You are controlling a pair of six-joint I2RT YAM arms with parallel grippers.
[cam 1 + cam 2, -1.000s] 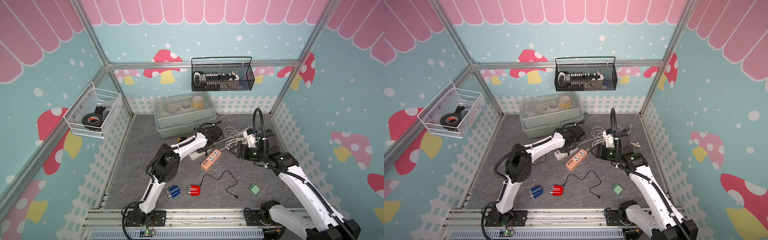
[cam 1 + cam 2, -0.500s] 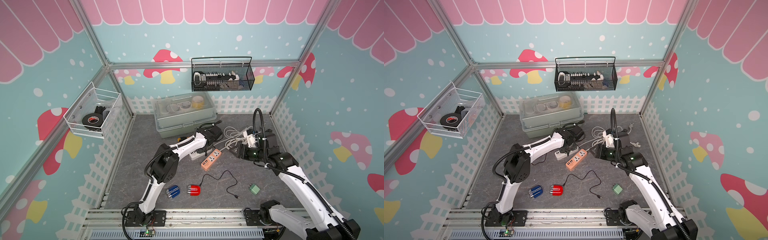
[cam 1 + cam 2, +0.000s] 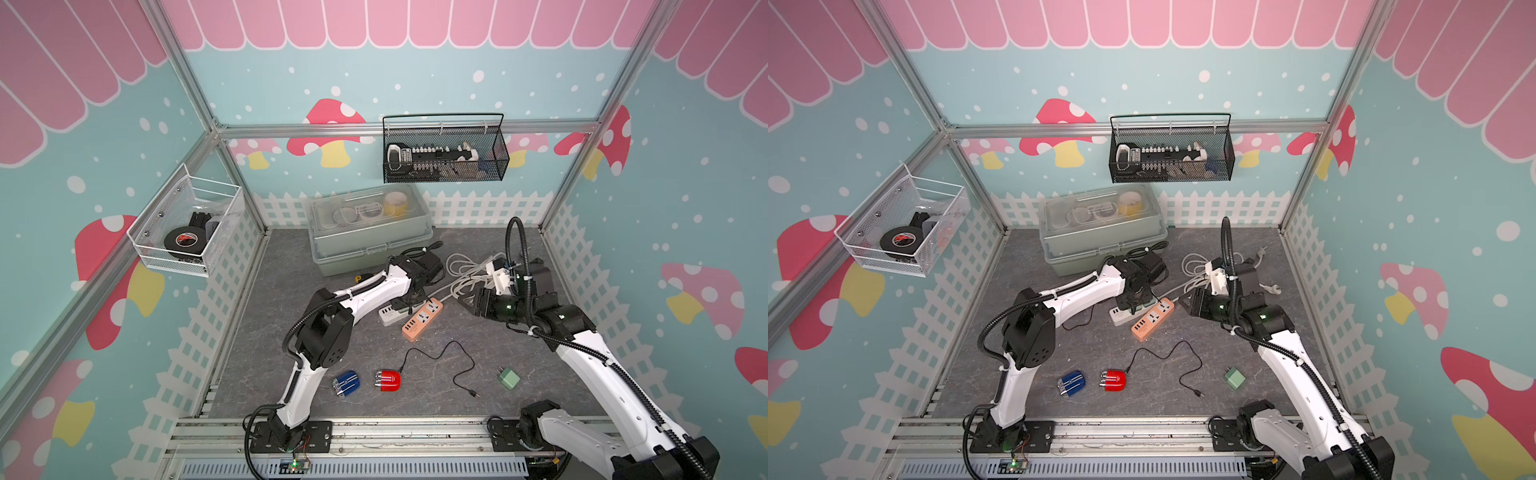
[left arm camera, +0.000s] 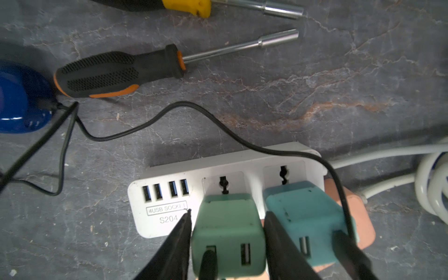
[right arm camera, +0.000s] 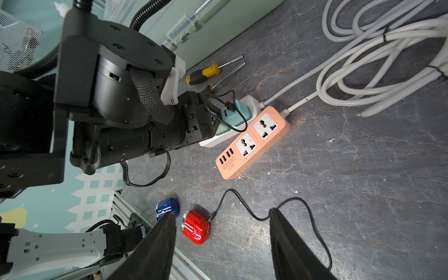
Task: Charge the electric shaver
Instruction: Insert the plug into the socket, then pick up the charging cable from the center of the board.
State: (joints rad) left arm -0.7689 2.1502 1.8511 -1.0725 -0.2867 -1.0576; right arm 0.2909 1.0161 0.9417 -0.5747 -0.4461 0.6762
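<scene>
Left gripper (image 4: 228,212) straddles the green adapter (image 4: 228,228), teal adapter (image 4: 300,211) beside it, both plugged into the white strip (image 4: 242,167); squeezing or not, I cannot tell. Right gripper (image 5: 222,212) gapes wide, empty. Two shavers, blue shaver (image 3: 347,384) and red shaver (image 3: 388,380), lie near the front rail, well apart from the orange strip (image 3: 422,320).

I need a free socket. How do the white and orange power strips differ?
The white power strip has a green charger and a teal charger in its sockets; the orange power strip has both sockets empty. Jaws of the left gripper flank the green charger on the white one; nothing grips the orange one. Both have two sockets and four USB ports.
</scene>
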